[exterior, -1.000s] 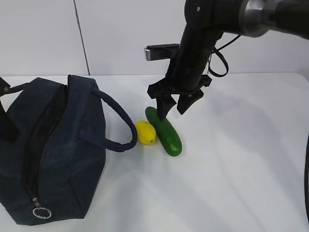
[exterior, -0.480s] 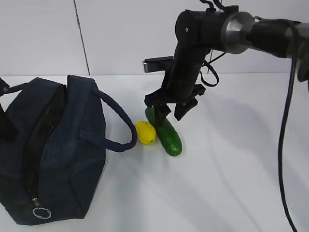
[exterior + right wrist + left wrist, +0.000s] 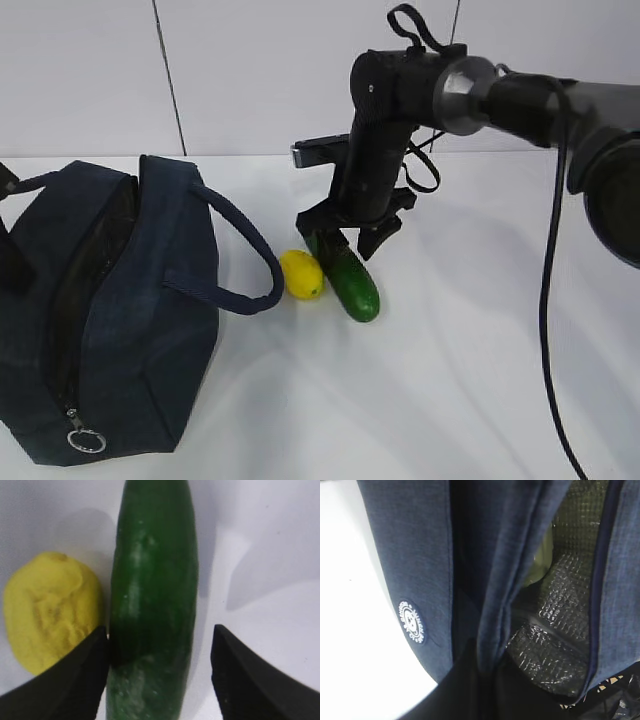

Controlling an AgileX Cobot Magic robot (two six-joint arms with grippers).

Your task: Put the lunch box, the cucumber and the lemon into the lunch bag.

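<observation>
The dark green cucumber [image 3: 348, 280] lies on the white table with the yellow lemon [image 3: 302, 274] touching its left side. My right gripper [image 3: 345, 243] is open and down over the cucumber's far end. In the right wrist view the cucumber [image 3: 152, 595] runs between the fingers of the right gripper [image 3: 160, 630]. The left finger [image 3: 75, 675] sits wedged between it and the lemon [image 3: 47, 615]; the right finger stands clear. The navy lunch bag [image 3: 130, 320] stands unzipped at left. My left gripper [image 3: 487, 680] is shut on a fold of the lunch bag [image 3: 410, 555] at its opening. A pale green patch [image 3: 540, 560] inside looks like the lunch box lid.
One looped bag handle [image 3: 255, 260] arches out toward the lemon, nearly touching it. The silver ring pull [image 3: 87, 440] hangs at the bag's near end. A silver quilted lining [image 3: 555, 630] shows inside. White table stretches right of the cucumber, and a white wall stands behind.
The right gripper has come down and slightly left, from above the cucumber's far end to straddling it. The bag, lemon and cucumber have stayed put.
</observation>
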